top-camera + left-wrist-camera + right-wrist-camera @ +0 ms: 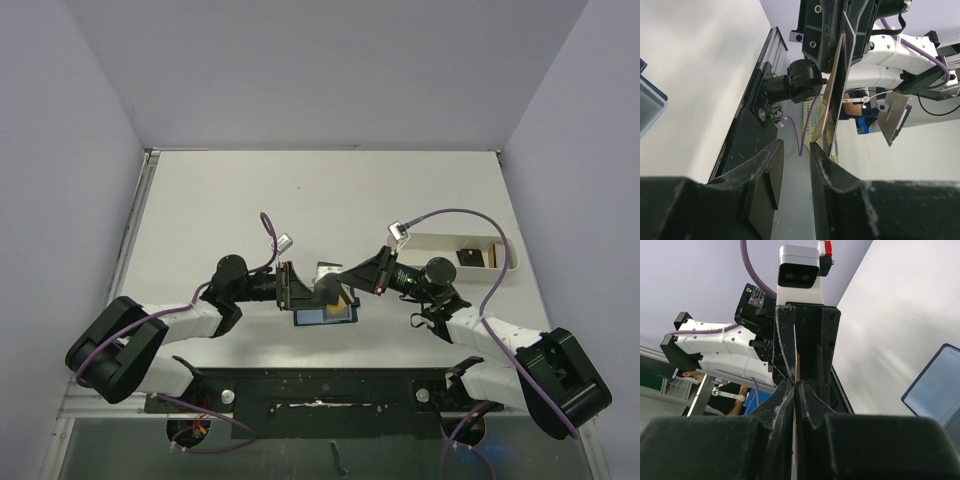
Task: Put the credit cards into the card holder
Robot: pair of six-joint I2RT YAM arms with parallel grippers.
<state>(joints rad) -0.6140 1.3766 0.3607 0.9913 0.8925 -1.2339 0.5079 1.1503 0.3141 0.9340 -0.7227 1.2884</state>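
Tan card (828,100) clamped edge-on in my right gripper (794,383); left gripper (796,148) jaws half-parted, empty (card's tip just beside it); card holder (325,318) lies flat directly below both.

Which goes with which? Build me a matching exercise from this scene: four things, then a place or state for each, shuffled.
Things:
1. tan card
2. card holder
3. dark card
4. left gripper

Places or states:
A. lying in the white tray
B. jaws apart
C. pinched in the shut right gripper
D. flat on the table, beneath where the two arms meet

Pairs: 1-C, 2-D, 3-A, 4-B
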